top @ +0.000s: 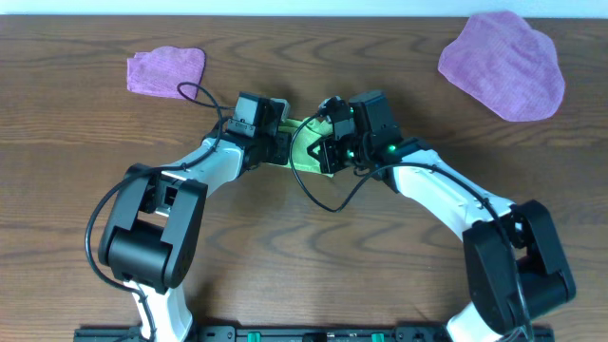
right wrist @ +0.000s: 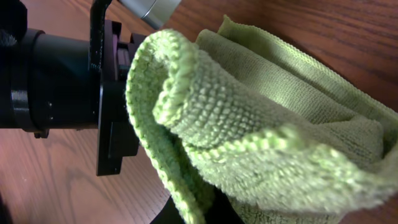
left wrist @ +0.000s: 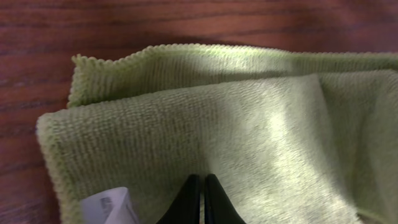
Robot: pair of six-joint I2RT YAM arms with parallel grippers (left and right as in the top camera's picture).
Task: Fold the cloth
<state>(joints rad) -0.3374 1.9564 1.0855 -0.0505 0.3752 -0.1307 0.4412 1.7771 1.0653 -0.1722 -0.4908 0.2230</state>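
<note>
The lime-green cloth (top: 306,150) lies bunched on the wooden table between my two grippers. In the left wrist view it (left wrist: 217,124) lies in two layers, the upper one offset from the lower edge, with the white tag (left wrist: 109,205) standing up at the bottom left. My left gripper (left wrist: 203,180) has its fingers pressed together on the upper layer; from overhead it (top: 280,142) sits at the cloth's left edge. My right gripper (top: 328,152) is at the right edge. In its wrist view the cloth (right wrist: 249,124) drapes in a lifted fold over the shut jaws (right wrist: 211,211).
A large purple cloth (top: 503,65) lies at the back right and a small folded purple cloth (top: 166,71) at the back left. The left arm's black wrist (right wrist: 62,93) is close in front of the right gripper. Cables loop over both arms.
</note>
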